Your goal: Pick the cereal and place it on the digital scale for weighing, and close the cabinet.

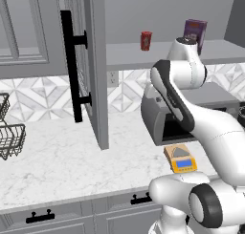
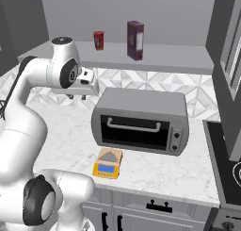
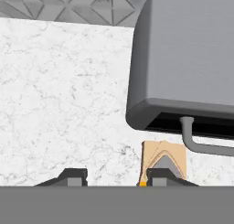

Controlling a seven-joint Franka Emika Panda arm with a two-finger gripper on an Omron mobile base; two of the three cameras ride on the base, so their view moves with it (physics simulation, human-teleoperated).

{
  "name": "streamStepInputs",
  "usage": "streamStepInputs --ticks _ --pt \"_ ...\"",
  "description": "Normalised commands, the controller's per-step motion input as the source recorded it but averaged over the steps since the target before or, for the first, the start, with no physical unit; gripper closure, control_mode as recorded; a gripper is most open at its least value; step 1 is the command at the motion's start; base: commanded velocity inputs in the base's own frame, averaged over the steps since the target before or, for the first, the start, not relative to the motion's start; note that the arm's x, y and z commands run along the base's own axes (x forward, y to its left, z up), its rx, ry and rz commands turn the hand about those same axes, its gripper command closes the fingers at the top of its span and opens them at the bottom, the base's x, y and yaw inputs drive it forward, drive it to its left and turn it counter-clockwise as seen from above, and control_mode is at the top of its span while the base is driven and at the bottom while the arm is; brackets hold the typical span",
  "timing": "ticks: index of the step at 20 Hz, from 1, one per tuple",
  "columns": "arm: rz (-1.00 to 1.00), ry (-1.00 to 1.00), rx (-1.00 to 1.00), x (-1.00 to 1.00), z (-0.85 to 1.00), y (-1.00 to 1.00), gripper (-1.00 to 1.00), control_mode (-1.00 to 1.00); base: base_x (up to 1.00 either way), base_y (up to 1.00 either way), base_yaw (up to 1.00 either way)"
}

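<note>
Landmark: large grey toaster oven (image 2: 140, 120) with a bar handle, standing on the white marble counter (image 1: 62, 161).
Cereal: small dark purple upright box (image 2: 135, 40), on the open cabinet shelf above the oven, right of the small red can (image 2: 98, 40).
Scale: flat yellow-orange device with grey plate and blue display (image 2: 108, 162), on the counter just in front of the oven's left corner.
Cabinet: grey panelled door with long black bar handle (image 1: 72, 66), swung open, well left of the oven.
Gripper: dark two-finger tool (image 3: 112, 176), released, fingers spread and empty, above the counter left of the oven.
</note>
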Motion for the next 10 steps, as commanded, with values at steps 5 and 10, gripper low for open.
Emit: streamStepInputs --ticks 5,10 --pt "0.0 -0.11 0.0 -0.53 0.0 -0.04 -1.0 -1.0 0.0 0.0 0.0" --pt "0.03 -0.24 0.01 -0.7 0.2 -0.42 -1.0 -1.0 0.0 0.0 0.0"
